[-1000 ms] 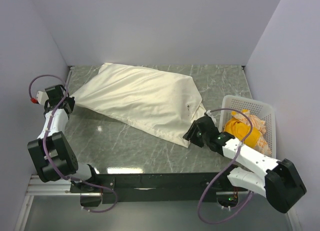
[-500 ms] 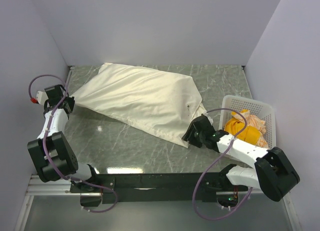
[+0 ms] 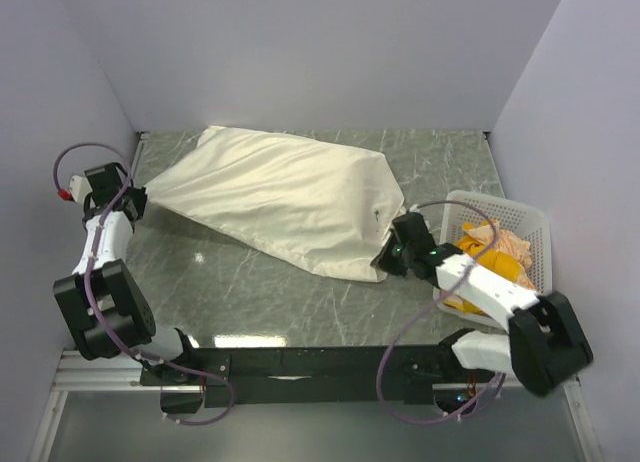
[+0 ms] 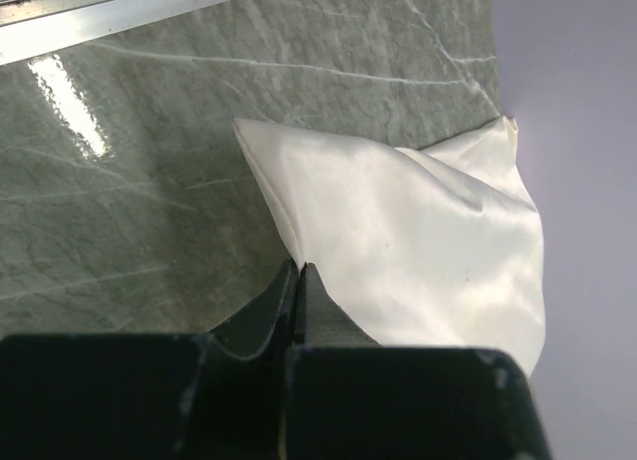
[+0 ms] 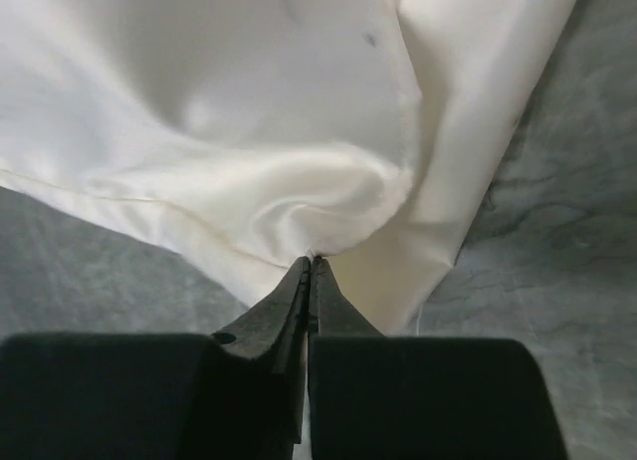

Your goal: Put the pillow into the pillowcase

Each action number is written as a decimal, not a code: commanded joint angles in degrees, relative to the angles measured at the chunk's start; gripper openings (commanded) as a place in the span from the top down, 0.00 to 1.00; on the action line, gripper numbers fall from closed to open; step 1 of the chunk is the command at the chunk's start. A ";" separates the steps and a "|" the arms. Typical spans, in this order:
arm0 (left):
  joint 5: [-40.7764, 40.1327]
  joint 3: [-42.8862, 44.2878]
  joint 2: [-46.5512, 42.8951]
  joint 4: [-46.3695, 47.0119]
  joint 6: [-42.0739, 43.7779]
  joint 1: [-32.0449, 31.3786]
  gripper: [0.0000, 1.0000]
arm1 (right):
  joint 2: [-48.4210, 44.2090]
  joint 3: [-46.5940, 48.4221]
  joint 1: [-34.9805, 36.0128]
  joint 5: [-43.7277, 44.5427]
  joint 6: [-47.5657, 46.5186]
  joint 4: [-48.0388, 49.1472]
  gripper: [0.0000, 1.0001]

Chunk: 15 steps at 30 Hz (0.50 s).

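The pillowcase (image 3: 280,197) lies stretched slantwise on the worktop (image 3: 250,302), spanning from one tool to the other. Its body swells full and rounded rather than flat. A few small dark specks show on the cloth just ahead of the right tool (image 5: 310,262). Whether these belong to the pillow cannot be told, for no printed cushion is seen apart from the cream fabric.

The left tool (image 4: 300,269) is clenched on the far-left corner of the pillowcase. Its two fingers are pressed together with a thin edge of cloth pinched between them. From those tips the fabric fans out ahead and to the right, smooth and shiny, ending in a peaked corner against the pale side wall. Green marbled worktop lies bare to the left of the tips.

The right tool is likewise clenched, grasping a gathered fold at the pillowcase's opposite, nearer corner. The cloth bunches into a soft swirl directly at its tips and spreads ahead and to the left, while a flatter flap runs off ahead to the right.

Just behind and to the right of the right tool stands a white slatted basket (image 3: 455,204) holding crumpled orange-yellow cloth (image 3: 512,250). The right arm passes across the basket's near-left corner.
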 commanded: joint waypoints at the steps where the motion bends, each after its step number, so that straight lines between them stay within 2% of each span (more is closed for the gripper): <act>1: 0.14 6.02 -2.25 -3.99 -1.53 4.15 0.99 | -18.00 8.30 -3.88 0.58 -7.54 -13.14 1.00; 2: 0.75 5.32 -3.30 -4.01 -2.75 6.09 0.99 | -26.83 7.70 -4.14 1.20 -8.07 -15.43 1.00; 4: 5.91 -0.36 -5.94 -1.56 -4.16 12.66 0.99 | -34.97 4.55 -4.58 -1.32 -6.94 -19.58 1.00; 5: 7.42 -1.70 -5.69 -0.68 -5.38 14.00 0.99 | -41.01 0.01 -4.59 -2.91 -5.89 -20.37 1.00; 7: 9.36 -3.82 -3.41 -0.41 -5.92 15.42 0.99 | -45.62 -6.33 -4.59 -9.65 -2.11 -19.51 1.00; 8: 10.06 -4.09 -2.53 -0.40 -6.27 15.34 0.99 | -48.51 -11.85 -4.50 -10.04 -1.49 -19.59 1.00; 11: 10.34 -6.81 -1.38 2.22 -6.10 15.25 0.99 | -52.22 -19.26 -4.50 -11.52 -0.52 -19.15 1.00; 13: 9.81 -7.26 -2.08 3.20 -4.96 15.25 0.98 | -53.72 -20.86 -4.50 -13.29 -0.51 -18.45 0.99; 14: 8.33 -6.73 -2.52 2.59 -3.39 15.25 0.92 | -54.77 -20.52 -4.41 -12.43 -0.86 -18.71 0.84; 15: 7.88 -5.68 -3.83 2.32 -2.50 15.34 0.73 | -54.95 -19.73 -4.41 -11.37 -1.65 -19.93 0.74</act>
